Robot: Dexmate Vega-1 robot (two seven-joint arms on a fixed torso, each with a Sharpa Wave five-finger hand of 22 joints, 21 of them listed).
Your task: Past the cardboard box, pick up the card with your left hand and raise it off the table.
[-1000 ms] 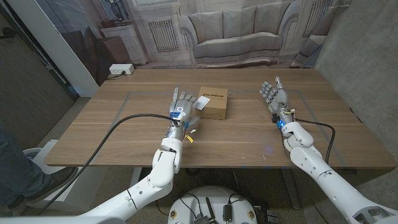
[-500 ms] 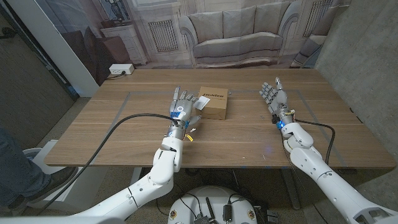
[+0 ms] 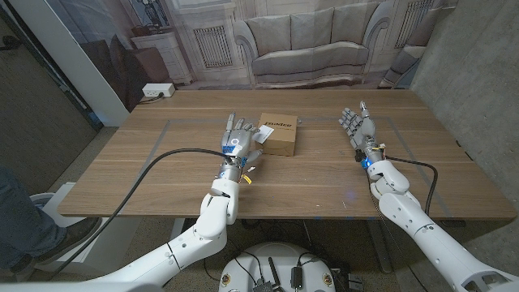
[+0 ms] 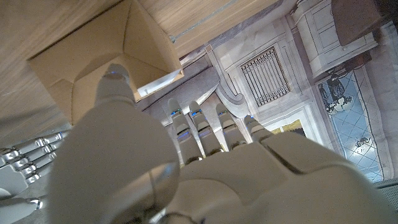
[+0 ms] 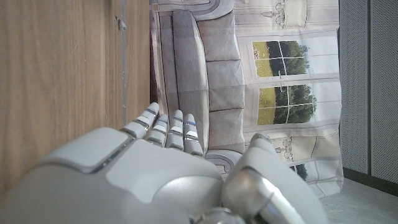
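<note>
A cardboard box with a printed label lies at the table's middle. A small white card shows at the box's left edge, right by the thumb of my left hand. That hand stands just left of the box with its fingers spread and reaching away from me; I cannot tell whether the thumb touches the card. In the left wrist view the thumb rises in front of the box, and the card is a white strip beside it. My right hand stands apart at the right, fingers extended, holding nothing.
A black cable runs from my left arm across the table's left part and off the near edge. Thin tape lines mark a rectangle on the wooden table. A person's leg shows at the lower left, off the table.
</note>
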